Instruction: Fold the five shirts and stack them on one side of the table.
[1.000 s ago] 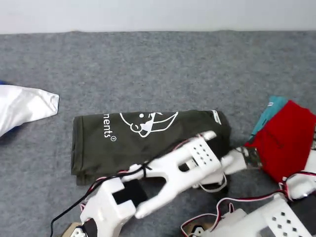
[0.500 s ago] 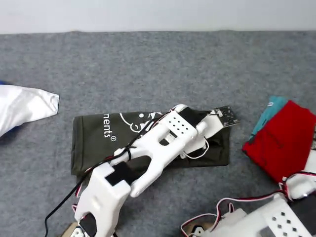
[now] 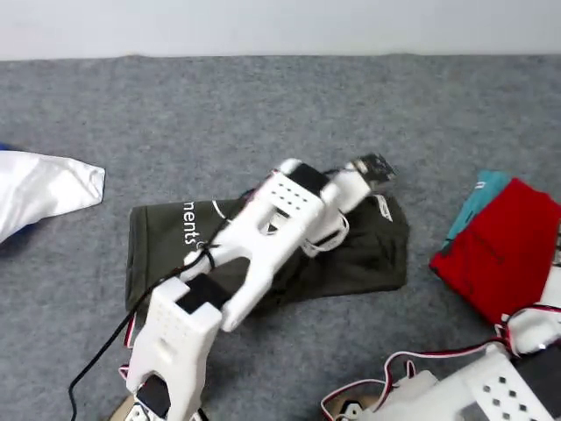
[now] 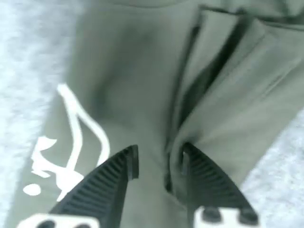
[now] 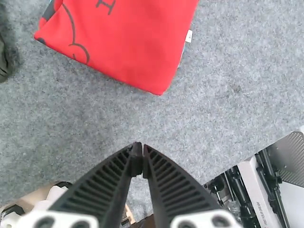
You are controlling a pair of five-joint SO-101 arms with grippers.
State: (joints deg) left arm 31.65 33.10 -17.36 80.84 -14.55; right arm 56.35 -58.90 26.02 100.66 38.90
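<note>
- My left pincer [image 4: 159, 152] is a little open, with a narrow gap between the two fingers. It hangs close over the dark green shirt [image 4: 123, 71], near a fold edge. I cannot see any cloth pinched in it.
- The dark green shirt [image 3: 368, 254] lies folded in the middle of the grey table [image 3: 263, 96], white print facing up. My left arm [image 3: 263, 237] stretches across it.
- My right pincer [image 5: 141, 149] is closed, fingertips touching, and it holds nothing. It is above bare grey table, near the red shirt [image 5: 128, 38].
- The red shirt [image 3: 504, 246] lies folded at the right side, on top of a teal shirt [image 3: 478, 197].
- A white shirt [image 3: 44, 189] lies at the left edge, well apart from the others.
</note>
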